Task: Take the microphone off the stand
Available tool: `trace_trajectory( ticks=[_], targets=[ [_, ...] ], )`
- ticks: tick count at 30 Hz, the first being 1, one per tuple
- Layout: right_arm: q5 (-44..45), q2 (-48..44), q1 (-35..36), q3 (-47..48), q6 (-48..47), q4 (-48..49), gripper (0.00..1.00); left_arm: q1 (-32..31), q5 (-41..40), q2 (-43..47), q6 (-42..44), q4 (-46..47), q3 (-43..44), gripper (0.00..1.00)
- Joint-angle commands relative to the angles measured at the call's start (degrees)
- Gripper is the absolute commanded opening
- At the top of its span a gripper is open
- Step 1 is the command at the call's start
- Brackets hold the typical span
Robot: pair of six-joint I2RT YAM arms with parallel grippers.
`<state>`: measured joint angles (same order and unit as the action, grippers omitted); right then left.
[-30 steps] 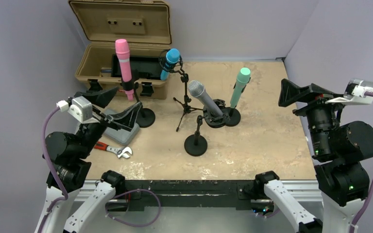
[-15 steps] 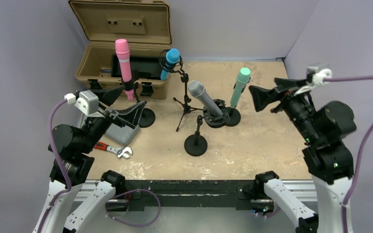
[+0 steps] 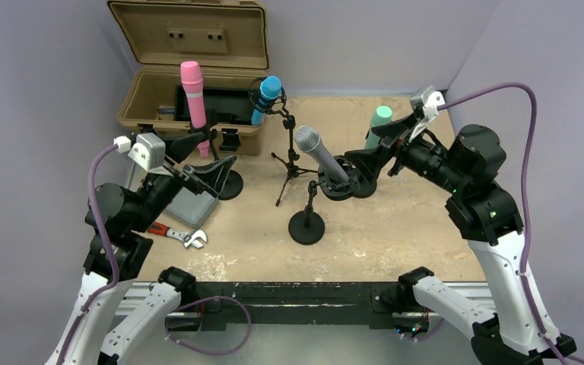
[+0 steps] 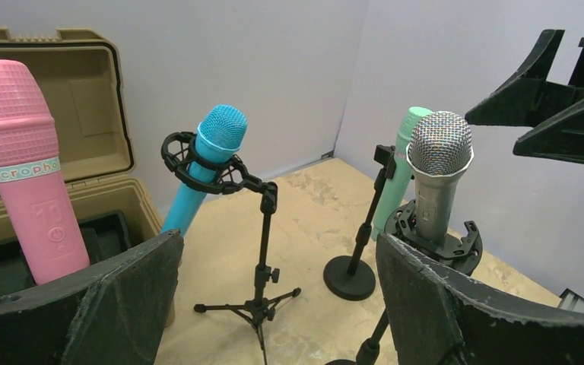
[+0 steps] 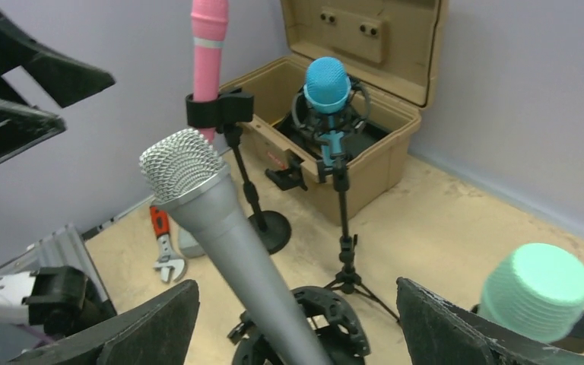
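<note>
Several microphones stand in stands. A silver microphone [image 3: 321,153] leans in a black shock mount [image 3: 340,182] on a round-base stand [image 3: 306,226]. Behind it is a mint microphone [image 3: 378,128]. A blue microphone [image 3: 266,97] sits on a tripod stand [image 3: 289,163], and a pink microphone [image 3: 193,95] is clipped to a stand at the left. My right gripper [image 3: 374,146] is open, just right of the silver microphone [image 5: 224,228], whose body shows between its fingers [image 5: 148,327]. My left gripper [image 3: 198,158] is open near the pink microphone [image 4: 23,175], holding nothing.
An open tan case [image 3: 190,68] stands at the back left behind the pink and blue microphones. An orange-handled wrench [image 3: 179,234] and a grey block [image 3: 192,205] lie by the left arm. The stands' round bases [image 3: 228,184] crowd the table's middle.
My right arm has swung from the table's right edge leftward to the silver and mint microphones. The left gripper has crept slightly forward toward the pink microphone's stand.
</note>
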<state>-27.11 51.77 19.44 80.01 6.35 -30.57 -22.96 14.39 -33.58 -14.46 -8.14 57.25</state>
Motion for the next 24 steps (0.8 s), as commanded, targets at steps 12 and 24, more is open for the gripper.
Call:
trace_trajectory(
  ticks=[12, 24],
  targets=[
    [28.4, 6.1, 27.1, -1.9, -2.9, 5.7, 0.86, -0.3, 0.7, -3.7, -0.6, 1.7, 0.8, 0.94],
    [31.3, 4.0, 29.8, -6.0, -5.5, 11.1, 0.62, -1.1, 0.6, -4.1, -0.3, 1.0, 1.1, 0.94]
  ],
)
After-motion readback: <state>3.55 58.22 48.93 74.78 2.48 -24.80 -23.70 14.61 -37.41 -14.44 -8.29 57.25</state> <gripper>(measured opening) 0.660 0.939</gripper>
